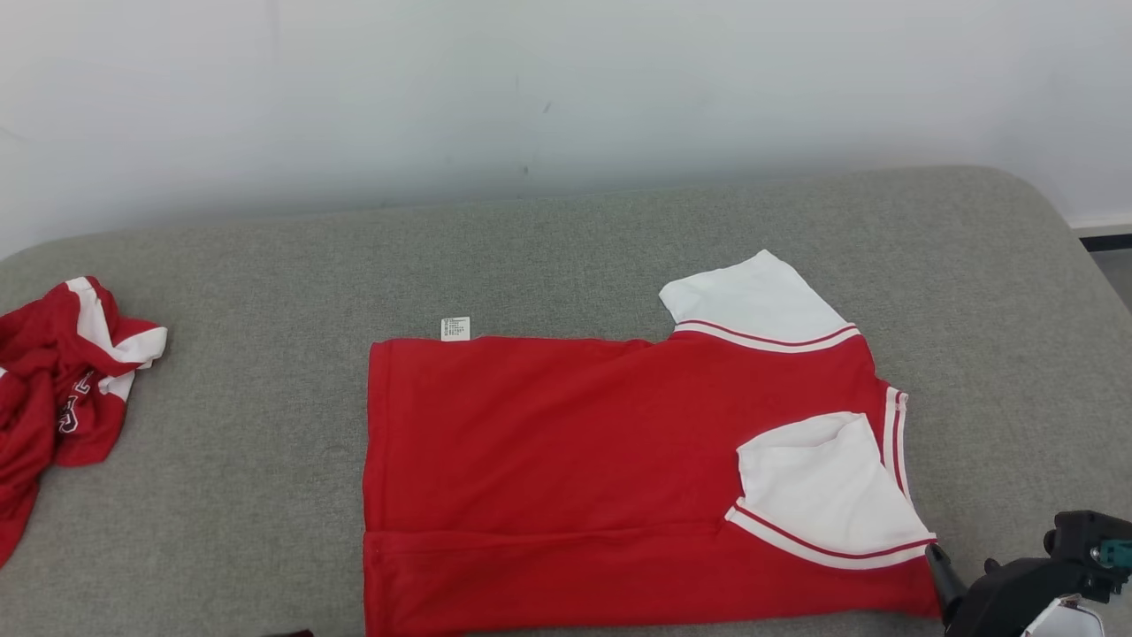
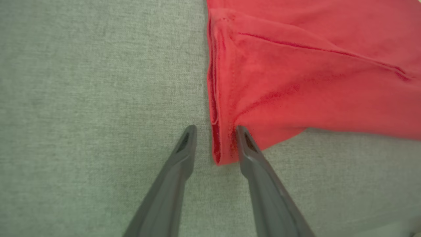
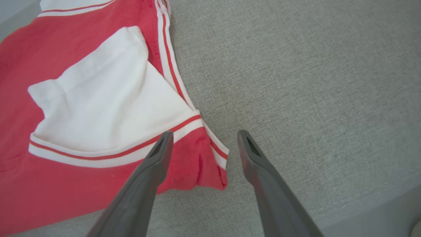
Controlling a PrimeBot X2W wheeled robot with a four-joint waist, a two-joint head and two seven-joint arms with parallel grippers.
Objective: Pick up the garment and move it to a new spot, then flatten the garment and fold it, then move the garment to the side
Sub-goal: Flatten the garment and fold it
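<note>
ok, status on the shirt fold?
Left pincer open, straddling hem corner. Right pincer open, over shoulder corner. Shirt flat on grey cushion, near sleeve folded in. Second red garment far left, apart.

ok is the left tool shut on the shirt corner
No, the left tool stands open, its fingers apart astride the garment corner.

A red shirt point(image 1: 566, 460) lies spread over the middle and near edge of the grey padded bench point(image 1: 265, 265), the main obstacle there. Bare cloth runs wide between it and a crumpled red-and-white garment point(image 1: 62, 380) at the far left, along the strip behind up to the white wall point(image 1: 566, 88), and rightward to the bench's rounded edge. The left pincer point(image 2: 215, 130), fingers spread, straddles the shirt's near left corner; the right pincer point(image 3: 204, 133), likewise spread, brackets the near right corner.
</note>
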